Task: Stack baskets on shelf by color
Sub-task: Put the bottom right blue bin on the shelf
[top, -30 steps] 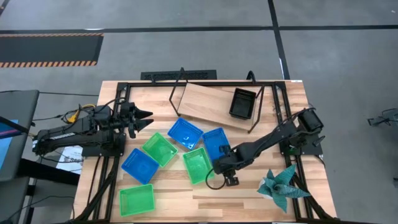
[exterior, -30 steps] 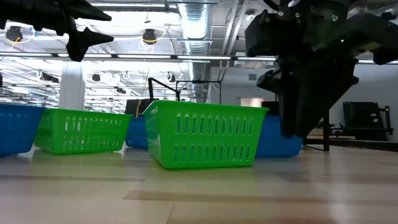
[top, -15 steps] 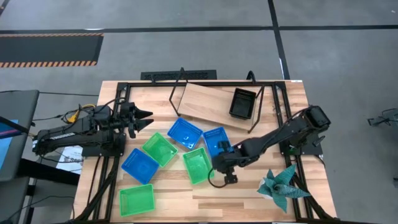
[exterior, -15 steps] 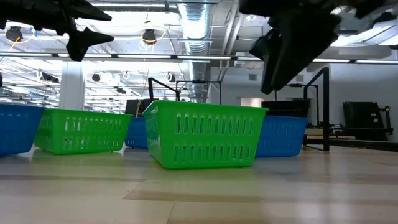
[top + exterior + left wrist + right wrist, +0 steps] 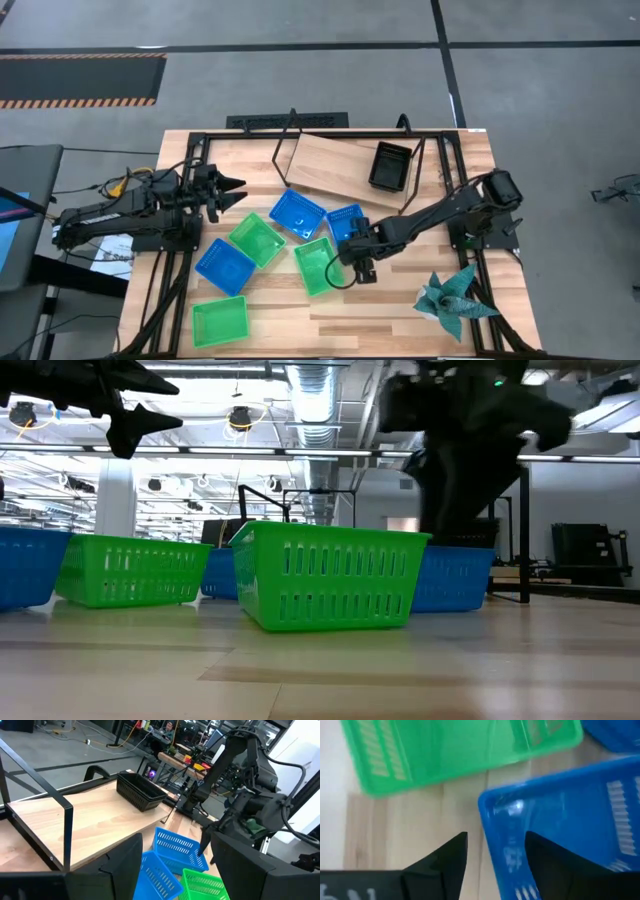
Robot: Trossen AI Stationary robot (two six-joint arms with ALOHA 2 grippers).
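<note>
Three blue baskets (image 5: 297,213), (image 5: 344,224), (image 5: 223,265) and three green baskets (image 5: 256,240), (image 5: 318,265), (image 5: 219,321) stand on the tabletop. Black baskets (image 5: 390,165) sit stacked on the right end of the wooden shelf (image 5: 335,170). My right gripper (image 5: 355,252) is open at the near left corner of the right-hand blue basket (image 5: 555,820). One finger (image 5: 452,852) stands outside that basket's wall and the other (image 5: 545,857) over its inside. My left gripper (image 5: 232,190) waits open above the table's left part.
A teal folded-paper plant (image 5: 455,295) stands near the table's near right corner. The middle green basket (image 5: 450,750) lies just beside my right gripper's fingers. Black wire legs (image 5: 410,185) of the shelf rise close behind the blue baskets. Bare wood (image 5: 380,320) lies along the near edge.
My right gripper has moved from the bare wood near the middle green basket toward the far edge, rising and then coming down at the right-hand blue basket's near corner. It has opened wider.
</note>
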